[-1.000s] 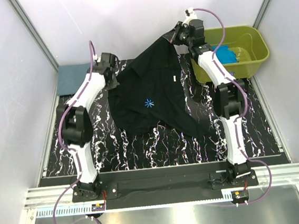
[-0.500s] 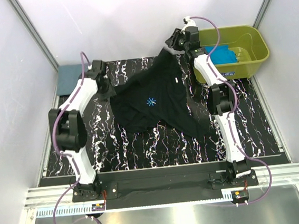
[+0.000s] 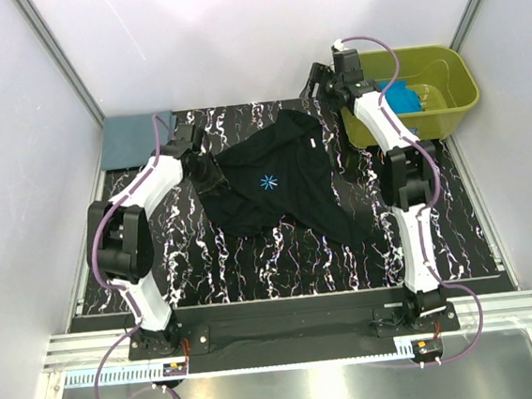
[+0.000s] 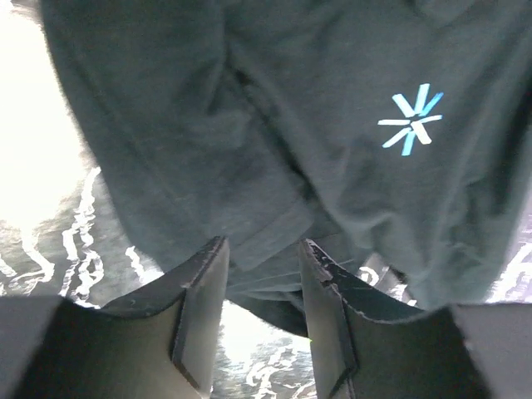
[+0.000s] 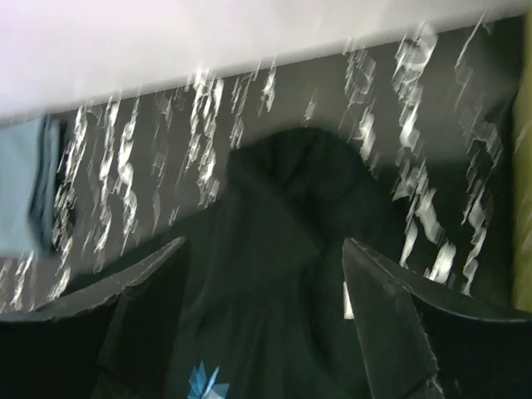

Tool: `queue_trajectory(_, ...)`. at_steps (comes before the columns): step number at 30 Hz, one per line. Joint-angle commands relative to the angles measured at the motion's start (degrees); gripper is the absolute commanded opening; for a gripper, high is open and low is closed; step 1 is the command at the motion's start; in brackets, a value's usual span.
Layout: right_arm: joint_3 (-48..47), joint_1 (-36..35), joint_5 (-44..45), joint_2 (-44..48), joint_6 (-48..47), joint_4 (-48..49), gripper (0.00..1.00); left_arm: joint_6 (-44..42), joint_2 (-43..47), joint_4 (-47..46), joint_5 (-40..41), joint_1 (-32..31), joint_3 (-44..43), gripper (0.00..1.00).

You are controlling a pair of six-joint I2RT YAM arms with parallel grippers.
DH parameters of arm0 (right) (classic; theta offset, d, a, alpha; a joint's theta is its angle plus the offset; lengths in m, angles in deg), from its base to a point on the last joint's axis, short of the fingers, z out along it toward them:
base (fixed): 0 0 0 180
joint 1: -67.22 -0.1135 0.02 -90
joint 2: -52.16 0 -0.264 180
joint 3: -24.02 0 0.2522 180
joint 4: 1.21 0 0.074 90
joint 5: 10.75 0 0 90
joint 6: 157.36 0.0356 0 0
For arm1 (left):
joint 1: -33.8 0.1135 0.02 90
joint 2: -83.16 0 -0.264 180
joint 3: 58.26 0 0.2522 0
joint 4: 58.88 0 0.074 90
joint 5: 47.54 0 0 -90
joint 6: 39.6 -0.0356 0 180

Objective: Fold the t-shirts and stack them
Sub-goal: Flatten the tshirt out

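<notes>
Now down (formerly aloft): black t-shirt (image 3: 283,181)

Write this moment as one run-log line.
black shirt: rumpled on table | left claw: open at its edge | right claw: open, empty

The black t-shirt (image 3: 279,184) lies rumpled at the middle of the marbled tabletop (image 3: 254,267). The left gripper (image 3: 209,170) sits at its left edge, and the right gripper (image 3: 314,83) hangs just beyond its far right corner. A folded grey-blue t-shirt (image 3: 128,140) lies far left. A turquoise t-shirt (image 3: 399,95) lies in the olive tub (image 3: 453,87), far right.
</notes>
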Motion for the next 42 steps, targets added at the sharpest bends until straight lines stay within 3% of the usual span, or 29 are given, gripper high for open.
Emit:
queue_trajectory(1,9.34,-2.88,-3.70,13.74,1.30,-2.13,0.79,3.63,-2.53,-3.36,-5.61,-0.97,-1.71,0.43)
queue_trajectory(13,47.30,-4.03,-8.80,39.13,2.98,-0.54,0.78,8.83,-3.76,-2.05,-1.92,-1.85,2.25,0.48)
queue_trajectory(23,65.00,-4.03,-9.33,50.32,2.36,-1.42,0.79,8.83,-7.62,-1.07,-0.43,-1.94,2.95,0.47)
queue_trajectory(25,66.05,-4.03,-9.33,51.02,2.62,-1.51,0.79,7.87,-8.94,-1.16,0.36,-1.94,2.08,0.43)
queue_trajectory(27,66.58,-4.03,-9.16,51.28,2.80,-1.95,0.79,7.07,-9.04,-1.07,0.71,-1.94,1.20,0.22)
queue_trajectory(30,67.20,-4.03,-7.58,51.02,2.97,-3.96,0.79,5.75,-6.41,-0.99,2.20,-1.94,1.37,0.00)
queue_trajectory(35,67.73,-3.94,-5.73,47.78,2.36,-8.00,0.75,1.45,2.46,1.64,4.76,-1.94,1.28,0.00)
queue_trajectory(39,67.20,-3.94,-6.61,45.14,1.57,-9.68,0.61,-1.72,10.10,4.63,6.33,-2.11,2.85,0.00)
queue_trajectory(42,67.64,-3.94,-6.34,45.13,1.57,-9.77,0.60,-2.69,17.13,4.99,7.57,-2.03,5.14,0.00)
